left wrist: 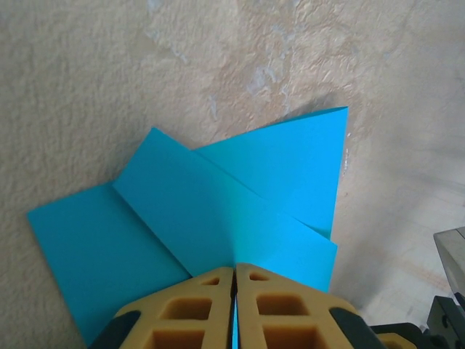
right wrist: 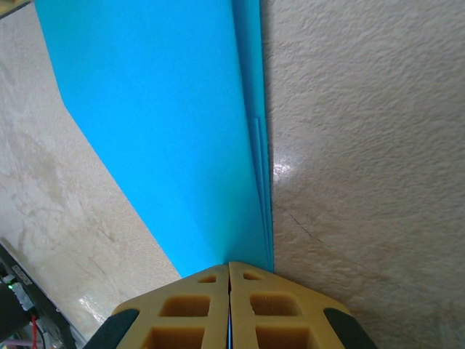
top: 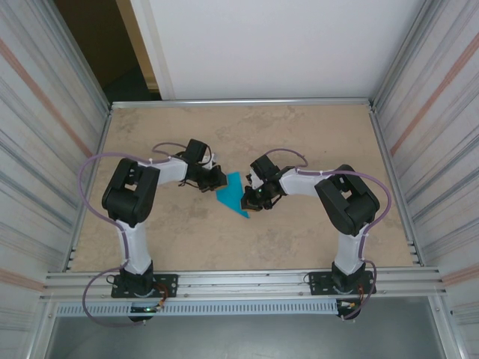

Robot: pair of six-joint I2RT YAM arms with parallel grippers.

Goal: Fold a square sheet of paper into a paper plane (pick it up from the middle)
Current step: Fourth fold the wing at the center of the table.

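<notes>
Two claws, one sheet: the left gripper has its yellow fingers pressed together on the near edge of the square sheet of paper, with a sliver of blue showing in the seam between them. Ahead of that claw the teal-blue paper (already creased into overlapping flaps) fans out on the beige table, one pointed corner reaching ahead and to the claw's right. The right gripper is likewise clamped tight on the paper. From its fingertips the paper runs straight ahead as a long layered fold, its stacked edges lining up just right of the claw's centre and the broad blue face spreading to its left. In the overhead view, the paper lies on the table between the two claws, each touching one side of it.
</notes>
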